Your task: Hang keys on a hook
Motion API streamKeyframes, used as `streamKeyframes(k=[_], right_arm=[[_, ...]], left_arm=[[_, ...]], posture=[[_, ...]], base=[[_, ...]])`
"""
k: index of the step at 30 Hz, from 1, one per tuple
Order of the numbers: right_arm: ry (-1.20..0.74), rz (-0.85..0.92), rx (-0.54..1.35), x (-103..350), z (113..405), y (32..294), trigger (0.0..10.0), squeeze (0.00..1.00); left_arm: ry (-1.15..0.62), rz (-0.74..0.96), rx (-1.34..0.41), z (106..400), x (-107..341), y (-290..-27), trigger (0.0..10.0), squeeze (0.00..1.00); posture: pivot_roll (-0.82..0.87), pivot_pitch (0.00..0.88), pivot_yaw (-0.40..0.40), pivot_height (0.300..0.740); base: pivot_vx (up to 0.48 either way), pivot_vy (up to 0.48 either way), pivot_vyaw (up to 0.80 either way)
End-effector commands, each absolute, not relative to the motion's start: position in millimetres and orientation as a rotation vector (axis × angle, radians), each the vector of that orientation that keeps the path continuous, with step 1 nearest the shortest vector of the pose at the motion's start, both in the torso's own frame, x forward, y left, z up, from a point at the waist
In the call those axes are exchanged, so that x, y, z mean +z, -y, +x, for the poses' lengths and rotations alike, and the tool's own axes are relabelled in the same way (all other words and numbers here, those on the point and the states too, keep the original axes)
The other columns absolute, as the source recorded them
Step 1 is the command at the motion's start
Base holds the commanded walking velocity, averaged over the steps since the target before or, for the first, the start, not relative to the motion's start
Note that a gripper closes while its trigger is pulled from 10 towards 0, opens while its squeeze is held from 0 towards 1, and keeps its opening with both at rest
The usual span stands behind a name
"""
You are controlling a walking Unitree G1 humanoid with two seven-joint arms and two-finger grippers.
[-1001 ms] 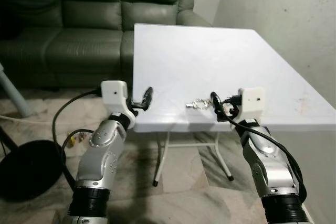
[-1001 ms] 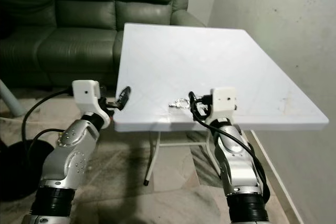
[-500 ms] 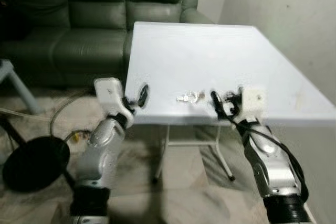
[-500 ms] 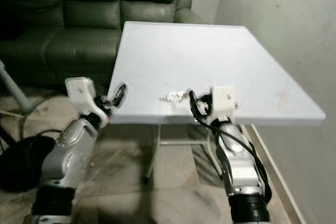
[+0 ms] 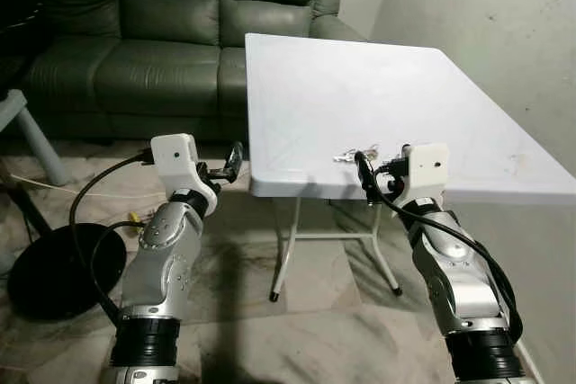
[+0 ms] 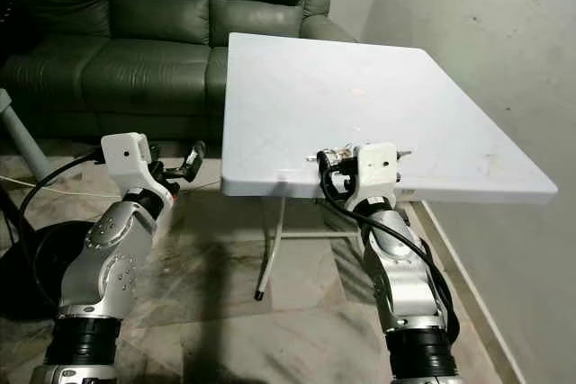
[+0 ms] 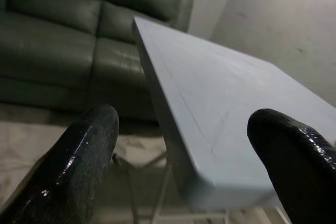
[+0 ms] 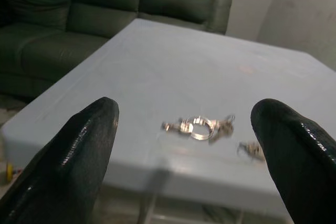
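**A:** What do your head views tell you compared with a second ago?

**B:** The whole picture has shifted, so the camera moved, not the things. You now stand further to the left of the white table (image 5: 378, 87), and the sofa (image 5: 180, 33) shows wider. The keys (image 5: 354, 155) lie flat near the table's front edge, as they did before. Your right gripper (image 5: 364, 173) sits at that edge, well above the level of the keys, not touching. Your left gripper (image 5: 232, 161), which was at the table's corner a second ago, now hangs off to the side over the floor.

**A:** And the left wrist view?

**B:** Its fingers (image 7: 79, 156) stand wide apart with nothing between them, looking along the table's side edge.

**A:** The right wrist view?

**B:** There your fingertips (image 8: 79, 145) are spread wide too, and the keys (image 8: 198, 126) lie on the tabletop beyond them, framed in the gap. A second small metal piece (image 8: 252, 149) rests near them.

**A:** So where does that leave the task?

**B:** I'd say you're lined up for the pick, nothing grasped yet. I can see no hook, so you'll have to find it after lifting the keys.
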State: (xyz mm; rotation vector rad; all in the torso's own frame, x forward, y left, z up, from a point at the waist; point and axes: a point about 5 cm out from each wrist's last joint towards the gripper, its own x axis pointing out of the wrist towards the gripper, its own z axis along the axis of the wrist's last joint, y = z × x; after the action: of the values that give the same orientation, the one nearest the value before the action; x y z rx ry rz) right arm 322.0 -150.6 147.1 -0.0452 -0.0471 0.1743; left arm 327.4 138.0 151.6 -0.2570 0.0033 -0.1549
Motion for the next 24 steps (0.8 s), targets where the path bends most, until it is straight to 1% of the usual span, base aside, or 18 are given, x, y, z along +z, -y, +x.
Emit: streamKeyframes(k=[1, 10, 13, 24], right_arm=[[0.052, -0.054, 0.155, 148.6, 320.6, 157.5, 10.0, 0.00], [0.050, -0.052, 0.159, 147.5, 319.2, 156.7, 10.0, 0.00], [0.048, -0.051, 0.160, 146.7, 318.9, 156.9, 10.0, 0.00], [0.051, -0.053, 0.167, 146.2, 315.7, 156.5, 10.0, 0.00]], left_arm=[[-0.017, -0.273, -0.194, 328.4, 152.3, -129.5, 10.0, 0.00], [-0.024, -0.264, -0.138, 330.9, 150.9, -134.7, 10.0, 0.00], [-0.041, -0.288, -0.093, 333.2, 149.3, -137.5, 10.0, 0.00], [-0.040, -0.267, -0.059, 335.0, 148.2, -139.9, 10.0, 0.00]], posture=[[-0.09, 0.013, -0.109, 0.740], [-0.09, 0.004, -0.109, 0.740], [-0.09, 0.001, -0.110, 0.740], [-0.09, 0.000, -0.110, 0.740]], base=[[0.439, 0.000, 0.00], [0.469, 0.000, 0.00], [0.000, 0.000, 0.00], [0.000, 0.000, 0.00]])
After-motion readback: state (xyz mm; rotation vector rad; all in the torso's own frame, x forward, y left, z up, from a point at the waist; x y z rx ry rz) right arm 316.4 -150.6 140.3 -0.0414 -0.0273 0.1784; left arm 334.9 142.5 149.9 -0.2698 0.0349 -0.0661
